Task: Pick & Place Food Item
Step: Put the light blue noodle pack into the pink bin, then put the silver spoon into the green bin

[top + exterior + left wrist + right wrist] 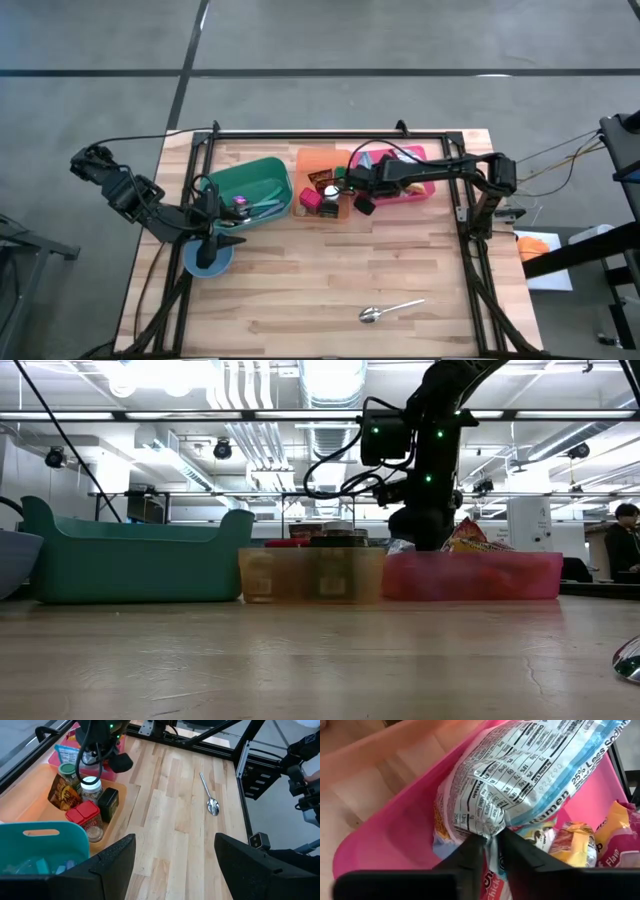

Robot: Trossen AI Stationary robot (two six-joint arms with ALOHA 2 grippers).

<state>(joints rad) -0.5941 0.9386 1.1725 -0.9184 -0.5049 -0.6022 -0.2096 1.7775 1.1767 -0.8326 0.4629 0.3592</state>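
Right gripper (491,840) reached down into the pink plastic bin (425,189) at the far side of the wooden slat table (340,270), its two dark fingers nearly together and pinching the crimped end of a white-and-blue ramen packet (530,775) printed with a nutrition panel; the packet lay inside that bin, toward its left end, with yellow and orange snack packets (580,842) beside it in the same bin; whether the packet was lifted clear of the others could not be told. Just beside the pink bin stood an orange translucent bin (35,795); it held a green-lidded jar (67,771), a white-lidded jar (90,787), a brown foil pouch (62,796), a small dark tin (108,803) and a red-lidded container (86,815), all packed close. Next along sat a teal plastic tub (250,190) with a few small items inside, too indistinct to name. Left gripper (172,857) hung over the table near the teal tub, its jaws spread wide and holding nothing, above a blue bowl (207,255). A metal spoon (388,310) lay alone on the near boards, well apart from the bins.
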